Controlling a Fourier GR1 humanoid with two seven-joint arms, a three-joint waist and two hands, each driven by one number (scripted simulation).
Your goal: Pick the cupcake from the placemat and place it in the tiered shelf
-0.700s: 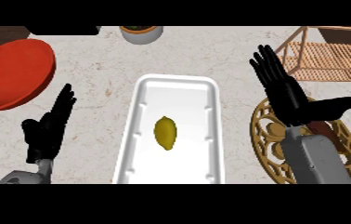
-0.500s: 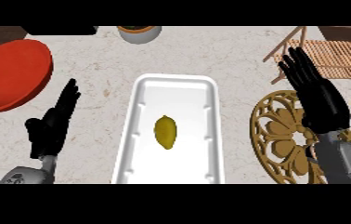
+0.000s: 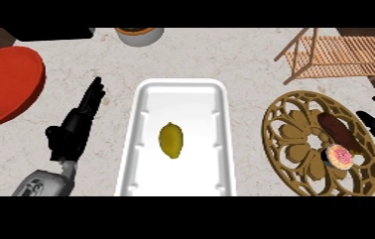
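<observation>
A: Where is the cupcake (image 3: pixel 340 156) sitting?

B: Lower right of the frame, on the round gold openwork placemat (image 3: pixel 293 134), near its right edge, pink top facing up. A brown oblong thing (image 3: pixel 336 127) lies just above it on the same mat.

A: And the tiered shelf (image 3: pixel 330 58)?

B: Upper right, wooden slats, well apart from the cupcake.

A: The hands?

B: The left hand (image 3: pixel 73 129) is at the left of the frame beside the white tray (image 3: pixel 147 134), fingers straight and released, grasping nothing. Only a dark sliver of the right hand (image 3: pixel 367 120) shows at the right edge; I cannot tell how it is set.

A: Anything else on the bench (image 3: pixel 219 54)?

B: A yellow lemon (image 3: pixel 170 140) in the tray, a red plate (image 3: pixel 15 79) at upper left, a bowl (image 3: pixel 139 34) at the top
</observation>
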